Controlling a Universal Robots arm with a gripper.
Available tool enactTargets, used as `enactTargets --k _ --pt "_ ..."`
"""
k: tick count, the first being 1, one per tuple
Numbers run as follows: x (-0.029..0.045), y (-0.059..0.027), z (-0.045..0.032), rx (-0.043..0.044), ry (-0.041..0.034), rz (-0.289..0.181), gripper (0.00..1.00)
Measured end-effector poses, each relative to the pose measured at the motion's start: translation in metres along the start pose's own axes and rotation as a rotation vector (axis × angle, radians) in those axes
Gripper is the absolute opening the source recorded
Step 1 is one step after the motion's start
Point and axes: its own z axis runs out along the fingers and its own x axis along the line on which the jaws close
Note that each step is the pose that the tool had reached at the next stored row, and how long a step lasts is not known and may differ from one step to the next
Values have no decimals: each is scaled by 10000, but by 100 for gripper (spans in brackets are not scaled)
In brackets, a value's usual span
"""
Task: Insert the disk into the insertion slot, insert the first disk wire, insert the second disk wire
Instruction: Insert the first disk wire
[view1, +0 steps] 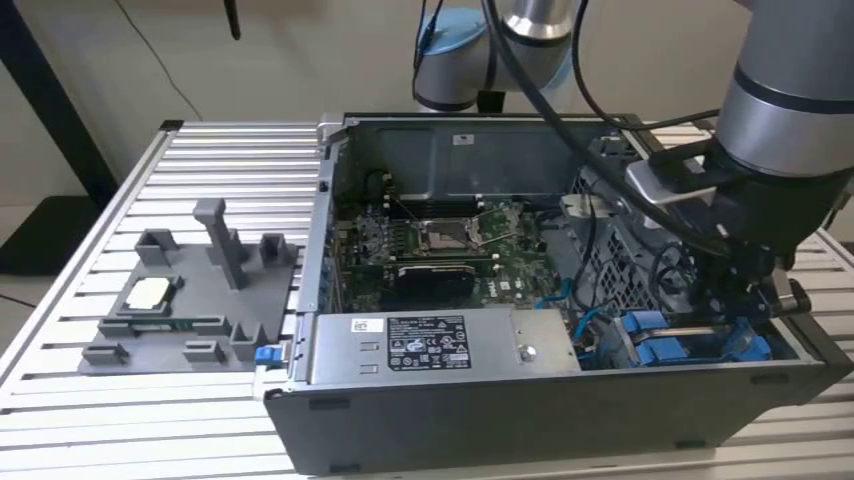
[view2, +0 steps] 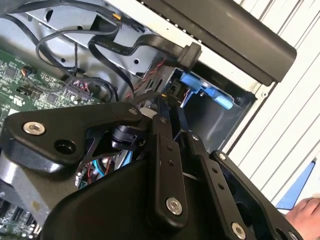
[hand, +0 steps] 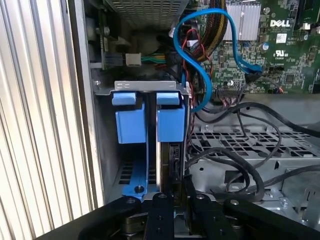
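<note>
The disk (hand: 170, 155) stands on edge in its blue carrier (hand: 170, 122), sunk into the insertion slot (hand: 145, 86), a grey drive cage at the case's front corner on the exterior view's right (view1: 694, 340). A second blue carrier (hand: 131, 125) sits beside it in the cage. My gripper (hand: 175, 192) reaches down into the cage (view1: 741, 300), its black fingers (hand: 161, 207) closed on a disk wire's connector at the disk's end. A blue wire (hand: 200, 75) loops from the motherboard toward the cage, and black wires (hand: 235, 165) lie loose beside it. A black flat cable with its connector (view2: 187, 52) hangs near the cage.
A silver labelled power-supply box (view1: 441, 345) lies along the case front. The grey fixture tray with posts (view1: 187, 300) stands on the slatted table on the exterior view's left. The case wall (hand: 82, 125) is close beside the cage. A person's hand (view2: 305, 212) shows near the case.
</note>
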Motion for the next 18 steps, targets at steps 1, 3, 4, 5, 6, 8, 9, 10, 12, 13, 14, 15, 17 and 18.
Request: enactTargets --k 1,3,4,5,6,8,9,10,12,13,14,15,17,18 --pt "-2 1 3 9 -1 0 19" --pt "-1 2 4 19 5 -1 19" --pt "-2 2 5 20 8 -2 19" --pt "-2 2 7 20 12 -3 19" --pt "-2 2 7 21 19 -3 19" --pt "-2 -4 10 20 32 -8 19" --pt "-2 -7 11 20 37 -8 19" --pt "-2 -10 14 24 39 -10 19" --pt "-2 -12 21 22 47 -11 19" --pt "-1 -14 21 21 59 -14 19" --pt "-1 -15 21 22 71 -17 19" --pt "-2 -13 28 22 84 -20 19" --pt "0 -6 57 21 106 -26 20" --pt "0 -5 60 21 104 -26 20"
